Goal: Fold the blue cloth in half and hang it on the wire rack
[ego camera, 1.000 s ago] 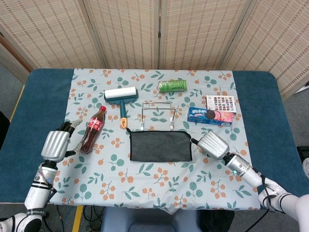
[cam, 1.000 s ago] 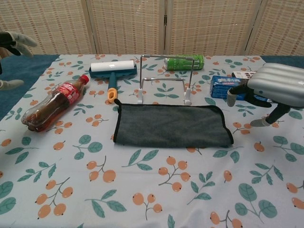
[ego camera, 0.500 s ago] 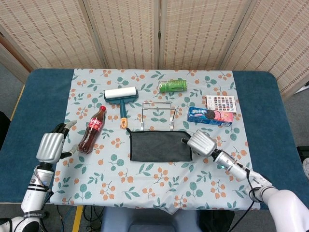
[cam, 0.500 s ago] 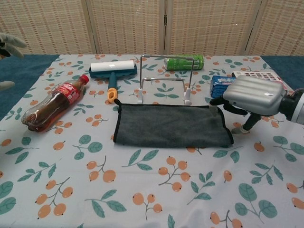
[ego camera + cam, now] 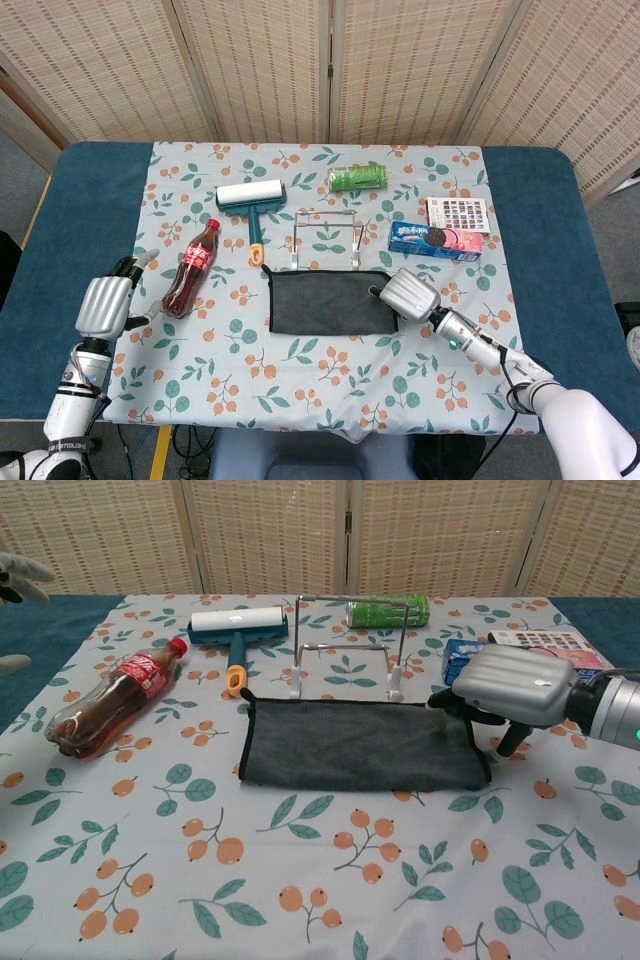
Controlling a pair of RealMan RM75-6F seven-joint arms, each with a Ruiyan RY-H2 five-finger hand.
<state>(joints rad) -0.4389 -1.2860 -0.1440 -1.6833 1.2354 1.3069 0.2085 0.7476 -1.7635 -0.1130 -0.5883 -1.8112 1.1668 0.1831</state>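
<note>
My right robot hand point(image 5: 512, 686) sits over the right end of the blue cloth point(image 5: 360, 744); I cannot tell if it grips. My left robot hand point(image 5: 103, 304) is released, fingers apart, near the cola bottle point(image 5: 190, 269).

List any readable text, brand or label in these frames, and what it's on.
Cola bottle: red label with white script, too small to read.
Blue cookie pack: white lettering and a cookie picture, too blurred to read.
Green can: dark marking on the side, not legible.
Card with colored squares: a grid of swatches, no legible text.
Lint roller, wire rack, blue cloth: no text visible.
</note>
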